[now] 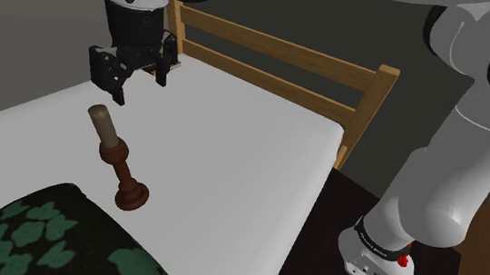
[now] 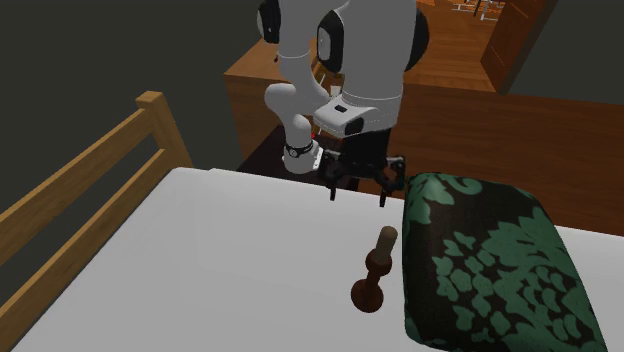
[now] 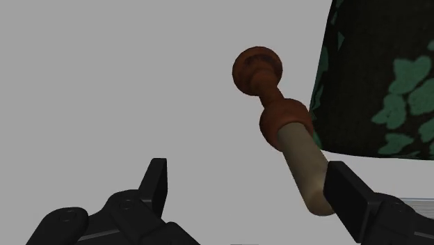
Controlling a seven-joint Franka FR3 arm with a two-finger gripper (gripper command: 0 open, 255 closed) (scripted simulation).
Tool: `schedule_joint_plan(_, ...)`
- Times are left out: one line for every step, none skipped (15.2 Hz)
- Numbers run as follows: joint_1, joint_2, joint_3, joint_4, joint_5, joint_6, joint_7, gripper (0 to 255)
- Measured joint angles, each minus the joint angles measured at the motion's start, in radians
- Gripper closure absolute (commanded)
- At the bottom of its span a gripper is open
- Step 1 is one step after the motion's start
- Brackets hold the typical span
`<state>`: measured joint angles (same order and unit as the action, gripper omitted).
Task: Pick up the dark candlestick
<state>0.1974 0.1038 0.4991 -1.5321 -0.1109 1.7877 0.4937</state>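
The candlestick (image 1: 121, 162) is a dark reddish-brown turned holder with a beige candle stub in it, standing upright on the white bed (image 1: 233, 149). My gripper (image 1: 138, 86) hangs open above the bed, a little beyond the candlestick toward the wooden rail, with nothing between its fingers. From the second exterior view the gripper (image 2: 357, 195) is above and behind the candlestick (image 2: 375, 270). In the wrist view the candle's top end lies close beside one finger of the gripper (image 3: 248, 170), and the candlestick (image 3: 278, 118) is untouched.
A dark pillow with green leaf shapes (image 1: 43, 237) (image 2: 490, 260) lies right beside the candlestick. A wooden slatted bed rail (image 1: 277, 66) (image 2: 90, 190) borders the mattress. The bed's edge drops to the floor near my stand (image 1: 378, 262). Wooden furniture (image 2: 500, 110) stands behind the arm.
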Motion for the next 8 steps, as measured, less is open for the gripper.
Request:
schedule_joint_plan(0.014,0.037,0.007,0.044,-0.025,-0.010,0.009,0)
schedule_joint_plan(0.033,0.080,0.013,0.103,-0.054,-0.029,0.021,0)
schedule_joint_plan(0.053,0.116,0.019,0.143,-0.080,-0.036,0.033,0)
schedule_joint_plan(0.077,0.163,0.023,0.204,-0.111,-0.053,0.042,0)
schedule_joint_plan(0.107,0.209,0.026,0.268,-0.142,-0.076,0.055,0)
schedule_joint_plan(0.131,0.246,0.027,0.322,-0.166,-0.094,0.061,0)
schedule_joint_plan(0.141,0.263,0.026,0.339,-0.177,-0.095,0.063,0)
schedule_joint_plan(0.143,0.267,0.026,0.331,-0.180,-0.084,0.067,0)
